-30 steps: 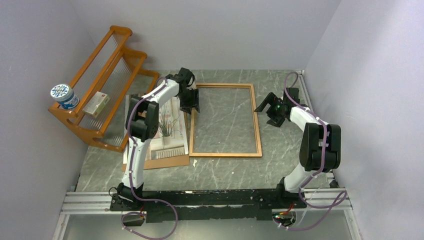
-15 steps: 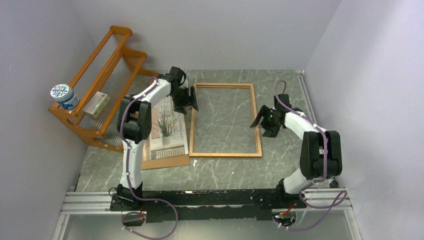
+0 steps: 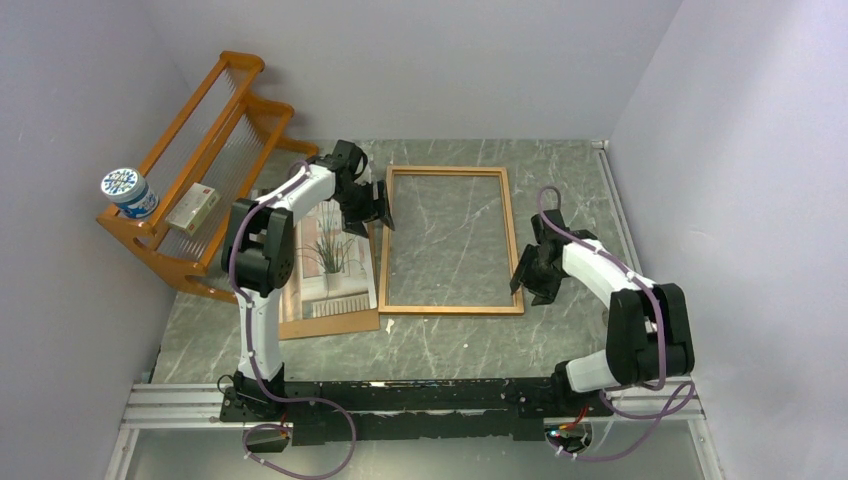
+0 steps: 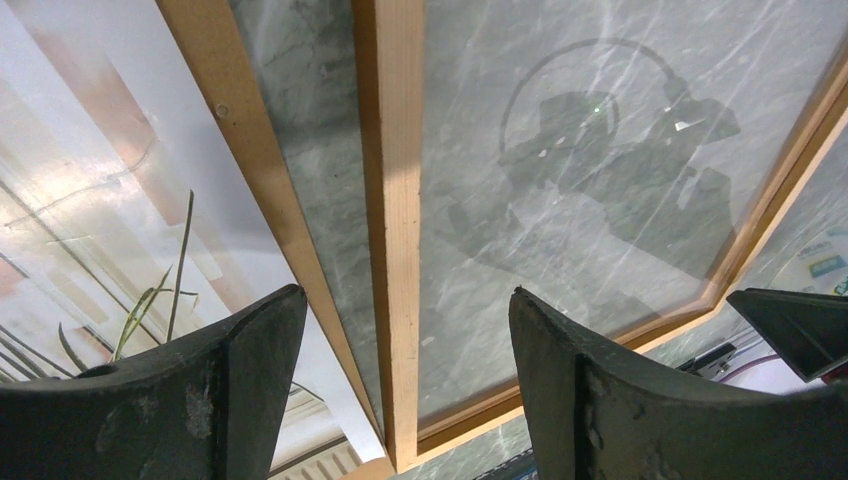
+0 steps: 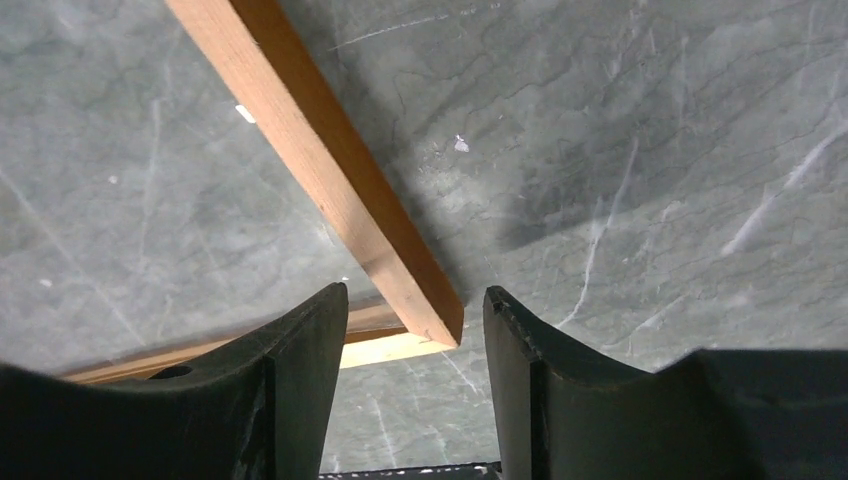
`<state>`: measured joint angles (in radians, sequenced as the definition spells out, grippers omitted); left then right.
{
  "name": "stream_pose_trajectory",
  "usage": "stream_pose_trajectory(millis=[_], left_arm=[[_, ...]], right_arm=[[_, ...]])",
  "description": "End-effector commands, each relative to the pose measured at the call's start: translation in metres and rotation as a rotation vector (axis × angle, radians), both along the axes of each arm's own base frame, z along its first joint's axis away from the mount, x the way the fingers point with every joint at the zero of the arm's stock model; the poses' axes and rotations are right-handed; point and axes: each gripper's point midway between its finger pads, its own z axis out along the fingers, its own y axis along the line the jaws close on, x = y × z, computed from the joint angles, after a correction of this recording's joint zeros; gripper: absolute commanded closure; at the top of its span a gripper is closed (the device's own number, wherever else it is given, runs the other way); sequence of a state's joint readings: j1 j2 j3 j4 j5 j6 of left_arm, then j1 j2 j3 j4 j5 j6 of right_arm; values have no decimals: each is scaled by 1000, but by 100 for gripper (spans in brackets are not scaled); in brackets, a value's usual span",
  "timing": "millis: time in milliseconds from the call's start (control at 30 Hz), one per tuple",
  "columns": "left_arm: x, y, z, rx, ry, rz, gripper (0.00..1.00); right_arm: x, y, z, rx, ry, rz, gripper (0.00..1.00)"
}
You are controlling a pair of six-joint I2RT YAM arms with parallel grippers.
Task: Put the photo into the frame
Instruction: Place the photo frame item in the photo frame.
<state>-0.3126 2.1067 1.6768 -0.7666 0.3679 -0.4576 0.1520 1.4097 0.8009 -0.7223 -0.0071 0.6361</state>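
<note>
Nearer now, my right gripper (image 5: 413, 300) straddles one orange-brown wooden frame (image 3: 450, 308), spread like my left gripper (image 4: 408, 300). One plant photo (image 3: 330, 250); marbled table (image 3: 440, 340), lilac walls (image 3: 450, 60).

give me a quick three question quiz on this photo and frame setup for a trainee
1. True or false: the photo already lies inside the frame.
2. The right tool is: A shut on the photo, B open over a frame corner, C holding a tin.
3. Fill in: the photo rests on a plain brown ____.
Key: 1 false; 2 B; 3 board.
</note>
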Motion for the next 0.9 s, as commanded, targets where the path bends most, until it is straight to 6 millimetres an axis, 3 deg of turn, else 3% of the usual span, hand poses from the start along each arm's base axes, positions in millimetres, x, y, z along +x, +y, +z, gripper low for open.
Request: stream_pose_trajectory(millis=[0, 133, 267, 500, 633, 733, 867], left_arm=[[2, 0, 21, -15, -54, 9, 21], [0, 2, 17, -5, -46, 12, 21], [-1, 6, 9, 19, -20, 25, 21], [-6, -10, 6, -69, 21, -2, 19], [-11, -6, -9, -41, 71, 6, 19], [-13, -7, -15, -48, 83, 2, 19], [-13, -24, -12, -154, 87, -29, 22]], right_arm=[[-3, -4, -11, -57, 42, 20, 43], [-4, -5, -18, -96, 71, 30, 44], [3, -6, -11, -115, 35, 19, 48], [34, 3, 30, -71, -105, 0, 42], [56, 6, 59, -56, -214, -9, 36], [71, 13, 69, -25, -265, -7, 35], [89, 32, 74, 57, -312, 3, 35]])
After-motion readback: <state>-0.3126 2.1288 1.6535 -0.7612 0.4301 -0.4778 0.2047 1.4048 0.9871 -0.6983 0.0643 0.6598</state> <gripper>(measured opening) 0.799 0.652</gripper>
